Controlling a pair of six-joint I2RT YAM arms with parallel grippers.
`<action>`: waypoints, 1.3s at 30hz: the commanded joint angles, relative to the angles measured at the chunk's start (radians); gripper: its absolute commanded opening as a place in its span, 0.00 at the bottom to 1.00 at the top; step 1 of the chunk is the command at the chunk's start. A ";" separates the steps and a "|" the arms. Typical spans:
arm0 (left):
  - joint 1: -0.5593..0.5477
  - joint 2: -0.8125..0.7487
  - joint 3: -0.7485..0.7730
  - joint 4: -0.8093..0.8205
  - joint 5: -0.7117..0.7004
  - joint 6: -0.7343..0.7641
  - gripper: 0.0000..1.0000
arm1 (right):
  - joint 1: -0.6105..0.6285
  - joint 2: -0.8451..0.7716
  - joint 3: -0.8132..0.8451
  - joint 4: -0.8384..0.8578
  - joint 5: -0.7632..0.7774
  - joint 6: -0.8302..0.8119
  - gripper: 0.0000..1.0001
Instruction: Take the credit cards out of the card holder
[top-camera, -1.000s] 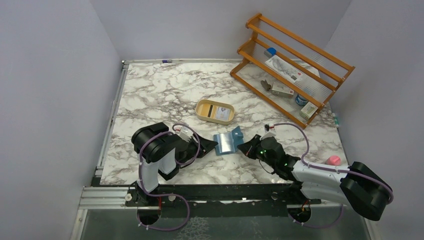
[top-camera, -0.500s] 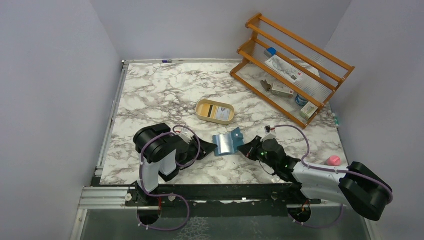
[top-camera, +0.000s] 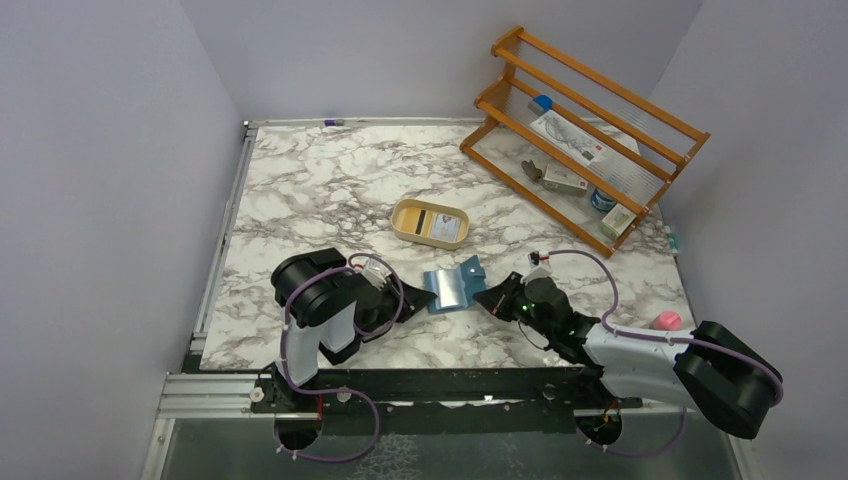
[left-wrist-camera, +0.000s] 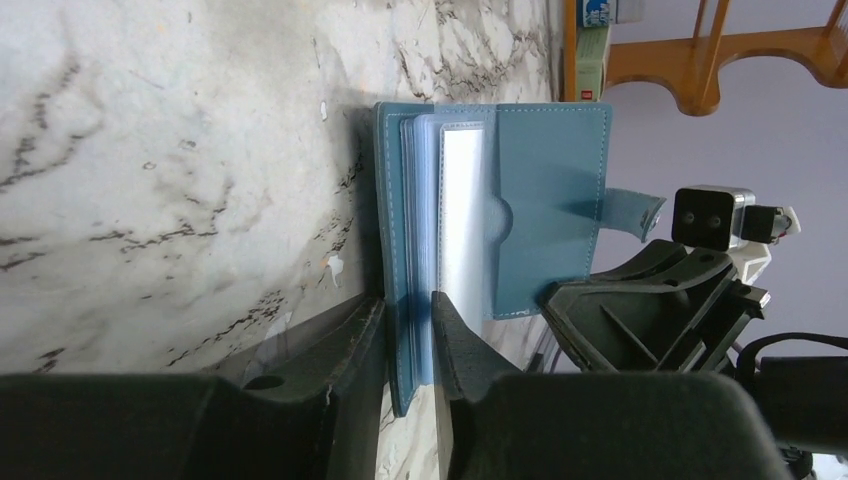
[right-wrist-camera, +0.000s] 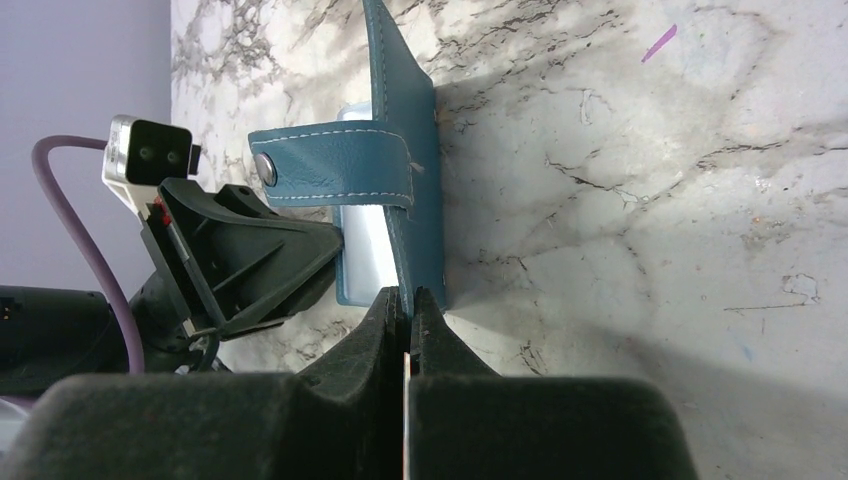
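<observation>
Just on the near side of the tan dish (top-camera: 395, 218), the card holder (top-camera: 453, 285) lies open on the marble table (top-camera: 300, 180). One yellow, dark-striped credit card (top-camera: 432, 222) and one whitish card sit in the dish. The left gripper (left-wrist-camera: 408, 310) pinches the holder's left cover along with some clear sleeves. The right gripper (right-wrist-camera: 405, 300) is closed at the opposite cover's edge; I cannot tell whether it grips it. Clamped sleeves could trap any card still inside, or the holder could skid. Since a second ago, the left jaws have narrowed and that arm has edged inward.
</observation>
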 joint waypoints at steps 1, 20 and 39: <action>-0.009 0.013 -0.036 0.257 -0.052 0.011 0.24 | -0.004 0.007 -0.015 0.020 -0.023 0.008 0.01; -0.009 0.004 -0.070 0.257 -0.100 -0.014 0.24 | -0.008 0.006 -0.035 0.036 -0.030 0.013 0.01; -0.009 -0.035 -0.054 0.257 -0.079 0.016 0.00 | -0.012 -0.003 -0.039 0.034 -0.037 -0.003 0.01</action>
